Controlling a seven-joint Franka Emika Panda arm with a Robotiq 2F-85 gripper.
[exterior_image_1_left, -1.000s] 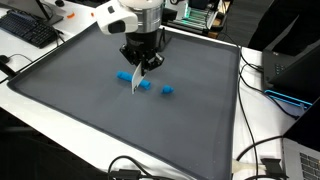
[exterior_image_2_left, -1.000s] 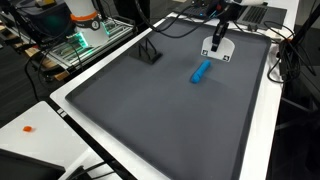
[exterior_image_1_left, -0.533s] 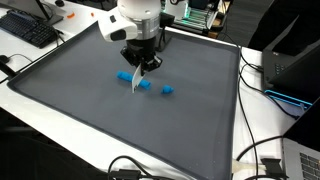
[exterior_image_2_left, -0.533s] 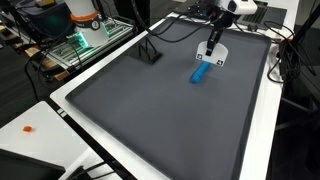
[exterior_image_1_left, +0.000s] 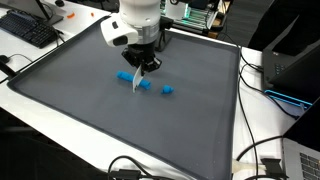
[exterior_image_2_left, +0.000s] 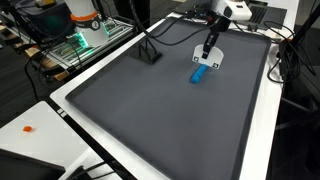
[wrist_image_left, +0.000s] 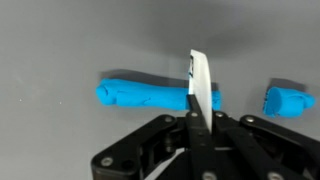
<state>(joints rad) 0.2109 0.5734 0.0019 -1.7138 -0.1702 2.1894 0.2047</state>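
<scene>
The arm points straight down over the gray mat (exterior_image_1_left: 70, 95). Its gripper (exterior_image_1_left: 140, 66) is clamped on a white plastic knife (wrist_image_left: 200, 82), blade at the end of a blue dough roll (wrist_image_left: 143, 95). The roll lies toward the mat's far edge, with a small blue piece (wrist_image_left: 288, 100) near.

Light falls on my bench from above, even and bright. The grey mat (exterior_image_1_left: 90, 110) looks matte, with no glare in both exterior views, which are small and coarse. In my wrist view a soft shadow smudges the mat at 12 o'clock. The white blade (wrist_image_left: 200, 82) is nearly washed out, and my gripper (wrist_image_left: 200, 120) at 6 o'clock is dark and blurred.
</scene>
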